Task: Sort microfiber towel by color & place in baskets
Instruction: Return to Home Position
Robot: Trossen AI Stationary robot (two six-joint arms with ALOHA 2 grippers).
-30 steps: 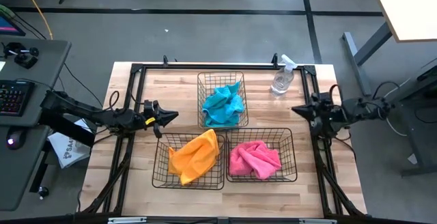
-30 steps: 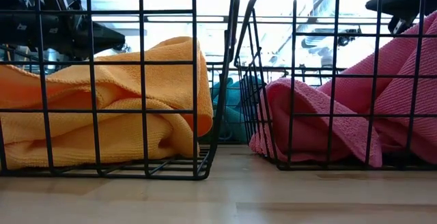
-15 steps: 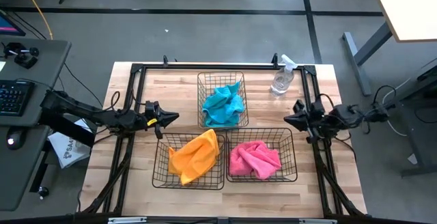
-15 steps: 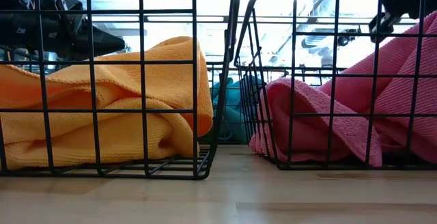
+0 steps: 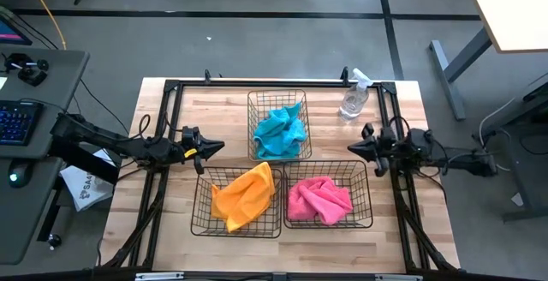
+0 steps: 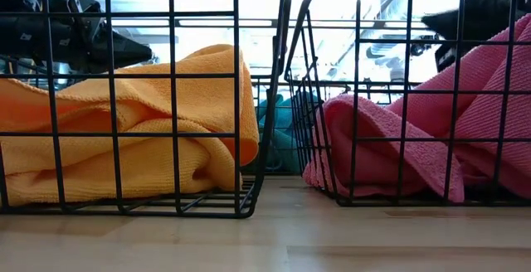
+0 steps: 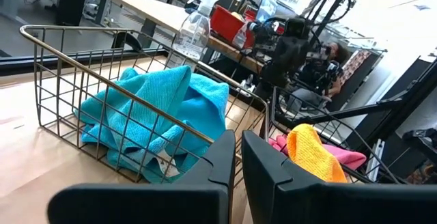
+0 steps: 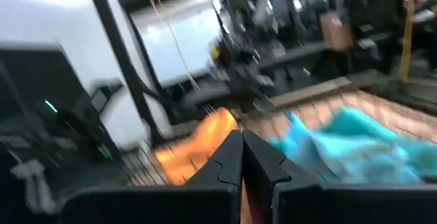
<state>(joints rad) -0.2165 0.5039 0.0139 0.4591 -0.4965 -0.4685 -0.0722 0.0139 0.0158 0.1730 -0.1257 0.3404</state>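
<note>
Three dark wire baskets stand on the wooden table. The far basket [image 5: 278,125] holds a blue towel [image 5: 281,133], the near left basket [image 5: 238,201] an orange towel [image 5: 244,195], the near right basket [image 5: 328,194] a pink towel [image 5: 319,200]. My left gripper [image 5: 217,146] hovers shut at the table's left side, left of the far basket; its wrist view shows the blue towel [image 7: 153,118] ahead. My right gripper [image 5: 353,147] hovers shut at the right side, above the near right basket's far right corner. Neither holds anything.
A clear plastic spray bottle [image 5: 354,98] stands at the table's far right, close behind the right arm. A dark frame [image 5: 274,84] runs around the work area. Bare wood lies between the baskets and along the near edge [image 6: 265,239].
My right gripper has moved toward the table's left, from beside the right frame rail toward the gap between the far basket and the near right basket. The left arm and the towels have stayed put.
</note>
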